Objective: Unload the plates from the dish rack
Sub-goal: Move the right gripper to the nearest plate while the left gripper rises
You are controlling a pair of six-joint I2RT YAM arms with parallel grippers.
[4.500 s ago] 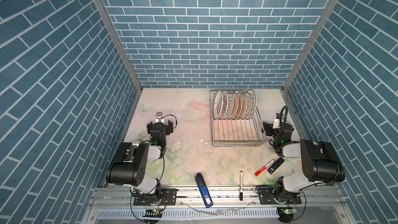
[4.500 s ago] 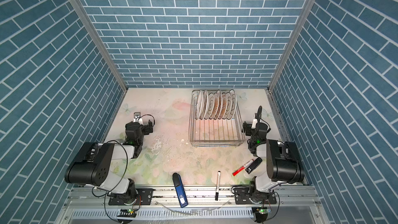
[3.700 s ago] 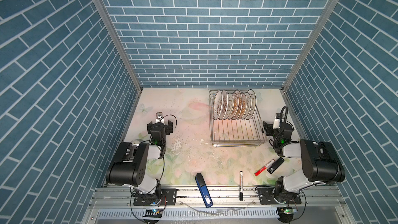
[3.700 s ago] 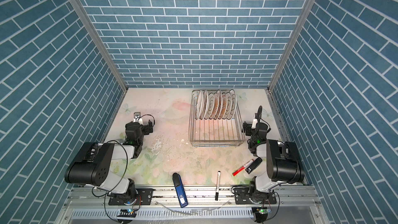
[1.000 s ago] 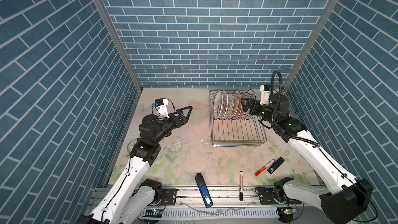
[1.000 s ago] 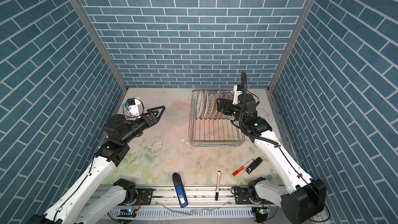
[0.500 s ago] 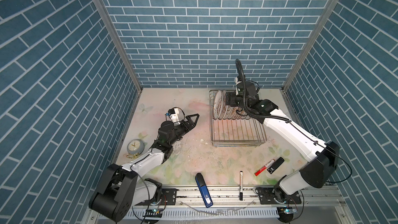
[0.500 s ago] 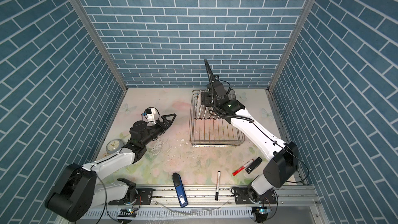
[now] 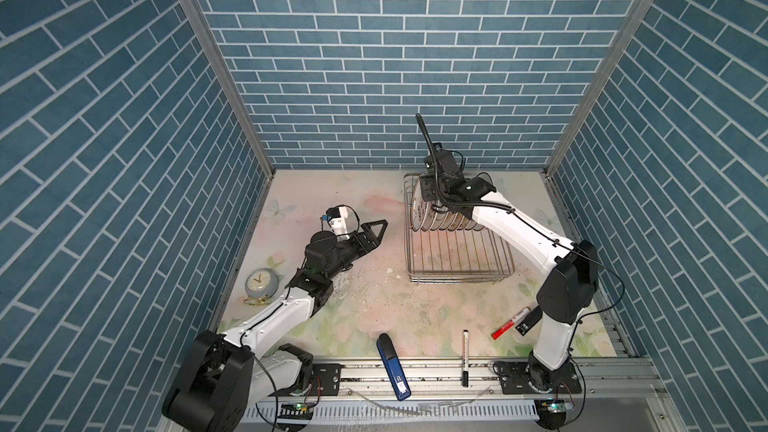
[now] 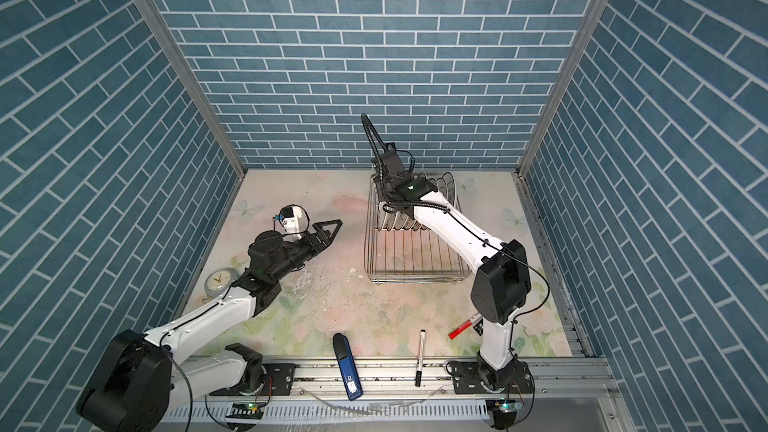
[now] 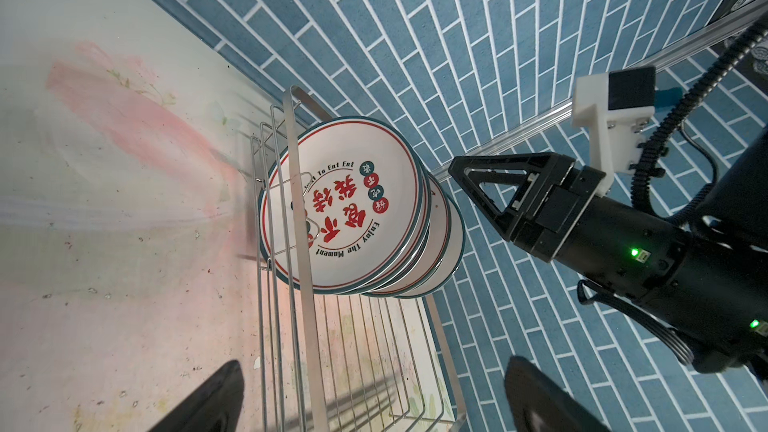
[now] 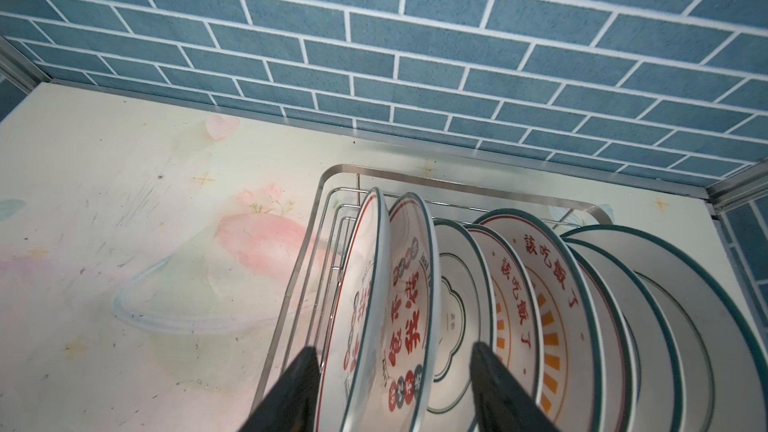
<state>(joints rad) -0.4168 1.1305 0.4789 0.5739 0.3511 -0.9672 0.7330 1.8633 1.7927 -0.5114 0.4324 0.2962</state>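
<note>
The dish rack [image 9: 457,280] sits right of centre on the floral surface [image 9: 374,305], near the back wall [image 9: 395,76] in both top views. The plates [image 9: 424,216] stand on edge in a row across its far end, white with dark rims. Some carry red characters, others orange rays.

The right hand [image 12: 392,350] reaches down over the left end of that row. In the right wrist view its fingers [image 12: 291,392] stand apart and straddle the two end plates, both printed with red characters. Whether the pads touch either plate cannot be told.

The left hand [image 9: 372,232] hovers over the surface at mid-frame, just left of the rack and pointing toward it. Its fingers are spread wide and hold nothing. Its wrist view faces the end plate through the rack's side wires.

A small round clock [image 9: 260,283] stands at the surface's left edge. A blue case [image 9: 392,367] and a black marker [image 9: 465,357] lie along the front edge. A red marker [image 9: 510,323] lies at lower right, beside the right arm.
</note>
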